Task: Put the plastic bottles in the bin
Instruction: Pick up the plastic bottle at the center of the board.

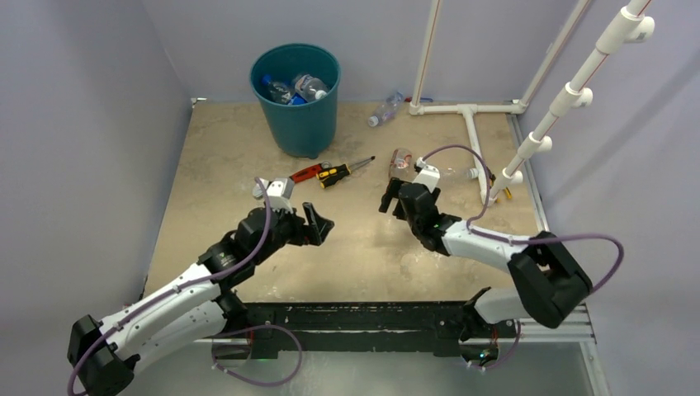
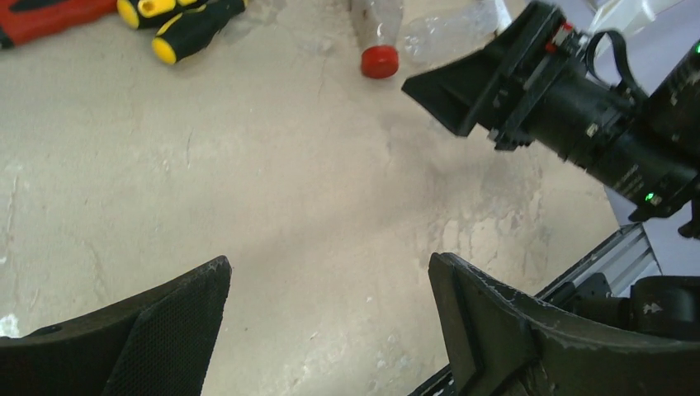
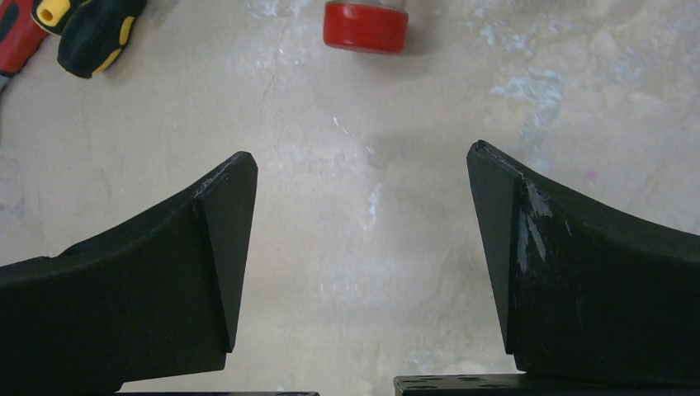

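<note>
The teal bin (image 1: 295, 124) stands at the back of the table with several blue-labelled bottles (image 1: 290, 87) inside. A clear bottle with a red cap (image 1: 402, 159) lies on the table; its cap also shows in the left wrist view (image 2: 380, 62) and in the right wrist view (image 3: 366, 25). Another clear bottle (image 1: 385, 109) lies near the back wall, and a third (image 1: 456, 173) lies by the white pipe. My right gripper (image 1: 393, 195) (image 3: 360, 157) is open and empty, just short of the red-capped bottle. My left gripper (image 1: 322, 224) (image 2: 328, 264) is open and empty over bare table.
A red-handled wrench (image 1: 307, 172) and two yellow-black screwdrivers (image 1: 342, 172) lie in front of the bin. A white pipe frame (image 1: 475, 136) stands at the back right. The right gripper (image 2: 495, 87) shows in the left wrist view, close to the left gripper.
</note>
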Controlling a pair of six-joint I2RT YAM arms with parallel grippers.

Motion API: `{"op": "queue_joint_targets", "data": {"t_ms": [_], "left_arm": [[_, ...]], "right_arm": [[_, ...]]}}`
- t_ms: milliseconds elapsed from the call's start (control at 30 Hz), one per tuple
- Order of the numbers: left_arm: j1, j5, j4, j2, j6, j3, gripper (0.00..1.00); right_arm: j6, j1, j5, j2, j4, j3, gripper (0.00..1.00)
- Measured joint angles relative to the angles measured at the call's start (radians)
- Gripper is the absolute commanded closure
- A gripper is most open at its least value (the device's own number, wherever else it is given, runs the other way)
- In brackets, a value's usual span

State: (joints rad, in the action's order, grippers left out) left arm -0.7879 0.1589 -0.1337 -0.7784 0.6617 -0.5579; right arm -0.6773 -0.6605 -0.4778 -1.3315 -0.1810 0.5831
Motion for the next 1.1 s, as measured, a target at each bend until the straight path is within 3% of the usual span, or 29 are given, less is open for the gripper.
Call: {"op": "queue_joint_targets", "data": {"t_ms": [333, 700, 1100], "left_arm": [[0.000, 0.027, -0.003, 0.272, 0.082, 0.164, 0.11], [0.000, 0.029, -0.027, 0.331, 0.111, 0.175, 0.11], [0.000, 0.042, -0.090, 0.367, 0.132, 0.175, 0.12]], "right_arm": [[0.007, 0.050, -0.011, -0.299, -0.134, 0.135, 0.16], [0.010, 0.066, -0.042, -0.463, -0.198, 0.225, 0.37], [0.034, 0.078, -0.052, -0.503, -0.249, 0.241, 0.75]]}}
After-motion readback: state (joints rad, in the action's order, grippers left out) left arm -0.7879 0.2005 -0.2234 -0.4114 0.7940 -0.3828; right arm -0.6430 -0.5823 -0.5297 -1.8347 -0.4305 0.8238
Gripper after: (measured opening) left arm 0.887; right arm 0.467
